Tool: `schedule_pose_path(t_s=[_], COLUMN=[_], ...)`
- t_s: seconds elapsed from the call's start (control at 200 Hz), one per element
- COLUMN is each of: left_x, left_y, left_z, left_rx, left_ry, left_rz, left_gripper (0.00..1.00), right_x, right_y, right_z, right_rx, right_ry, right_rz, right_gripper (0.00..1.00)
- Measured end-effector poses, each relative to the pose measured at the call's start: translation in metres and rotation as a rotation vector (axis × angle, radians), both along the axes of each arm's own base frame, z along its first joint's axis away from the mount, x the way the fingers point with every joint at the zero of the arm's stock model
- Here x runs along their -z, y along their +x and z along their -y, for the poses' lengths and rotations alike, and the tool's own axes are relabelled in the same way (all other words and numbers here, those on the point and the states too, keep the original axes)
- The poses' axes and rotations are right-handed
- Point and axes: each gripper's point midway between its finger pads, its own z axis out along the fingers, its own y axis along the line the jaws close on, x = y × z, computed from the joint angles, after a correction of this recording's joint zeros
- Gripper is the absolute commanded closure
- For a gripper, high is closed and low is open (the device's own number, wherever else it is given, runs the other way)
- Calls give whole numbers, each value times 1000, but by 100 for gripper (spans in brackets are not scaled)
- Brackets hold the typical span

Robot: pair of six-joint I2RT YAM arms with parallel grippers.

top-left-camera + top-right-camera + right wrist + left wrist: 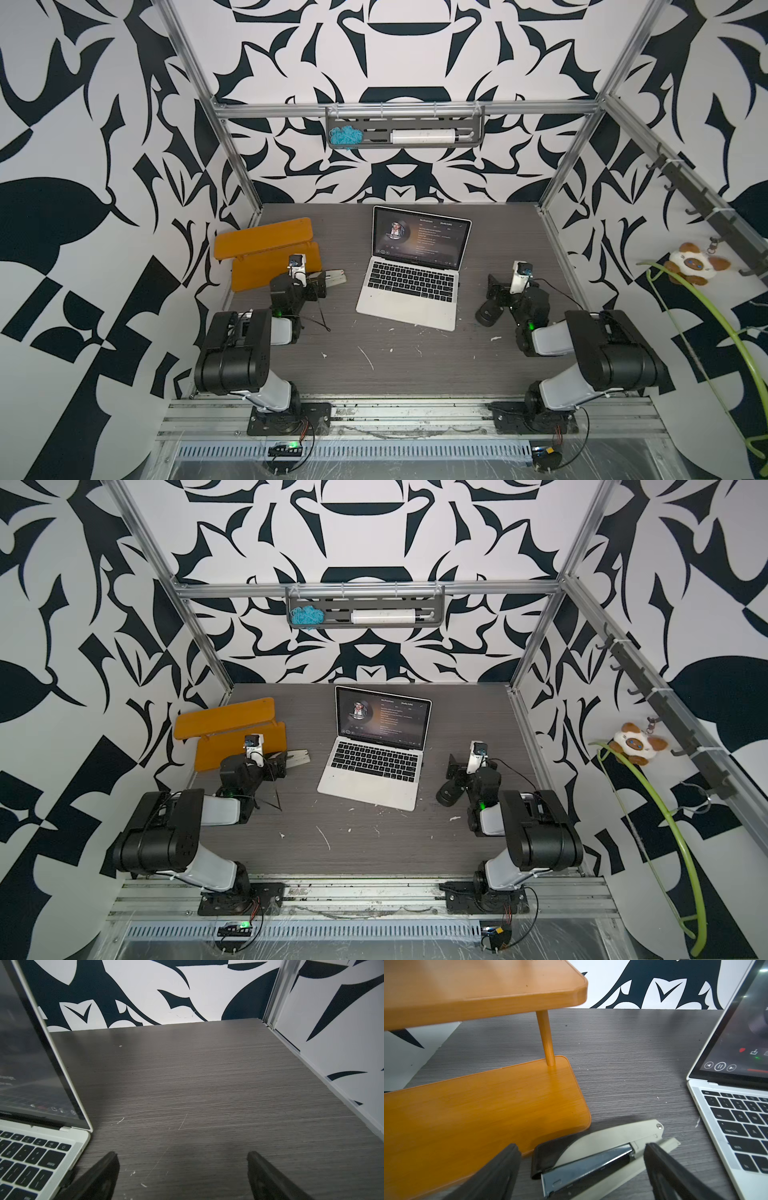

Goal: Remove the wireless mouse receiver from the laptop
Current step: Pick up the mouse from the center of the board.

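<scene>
Wireless mouse receiver [69,1176]: tiny black nub in right edge of laptop [409,307], mid-frame in a top view. Likely light, rigid, slick; pinch sides, pull straight out. Right gripper [182,1155], left gripper [582,1147] both spread wide, empty.

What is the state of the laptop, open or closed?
Open: the laptop has its screen raised and lit, with the keyboard showing.
</scene>
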Motion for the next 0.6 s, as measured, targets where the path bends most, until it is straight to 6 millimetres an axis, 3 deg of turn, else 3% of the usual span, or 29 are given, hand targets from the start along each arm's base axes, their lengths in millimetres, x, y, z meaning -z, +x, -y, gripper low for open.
schedule_pose_path(t_s=[0.6], left_x=[0], left_y=[0], left_z=[1], left_rx=[6], left_ry=[-2], left_rz=[0], left_gripper=[1], right_x=[1], right_y=[0], right_z=[-1], right_rx=[-3], right_ry=[1], right_rz=[-3], right_gripper=[0])
